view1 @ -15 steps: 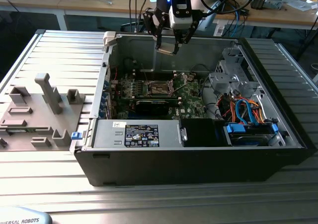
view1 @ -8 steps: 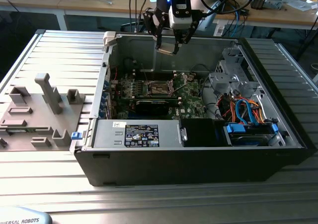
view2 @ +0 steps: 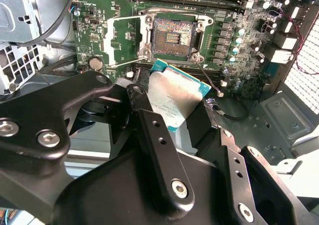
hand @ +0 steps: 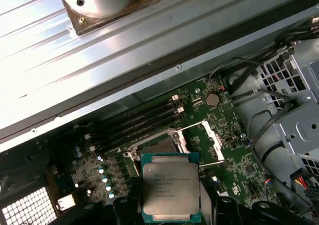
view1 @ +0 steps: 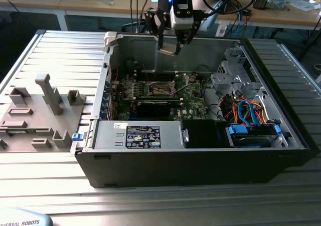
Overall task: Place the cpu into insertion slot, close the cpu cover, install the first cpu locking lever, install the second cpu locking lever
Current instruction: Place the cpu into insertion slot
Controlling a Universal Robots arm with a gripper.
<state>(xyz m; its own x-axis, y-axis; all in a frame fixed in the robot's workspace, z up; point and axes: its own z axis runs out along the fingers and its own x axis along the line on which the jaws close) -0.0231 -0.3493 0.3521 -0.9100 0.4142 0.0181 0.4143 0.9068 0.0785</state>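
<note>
None of the four steps is completed: the cpu [hand: 172, 192] is clamped between the jaws of the gripper [view1: 169, 44], above the bare insertion slot [view2: 172, 35]; the cpu cover [hand: 215, 141] is swung open, and a locking lever [view2: 209, 78] is left unlatched beside the slot.

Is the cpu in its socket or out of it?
Out. The gripper holds the cpu above the board, and the socket shows bare contacts.

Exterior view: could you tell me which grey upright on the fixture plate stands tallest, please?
The post with the overhanging top; the other blocks are low and squat.
</note>
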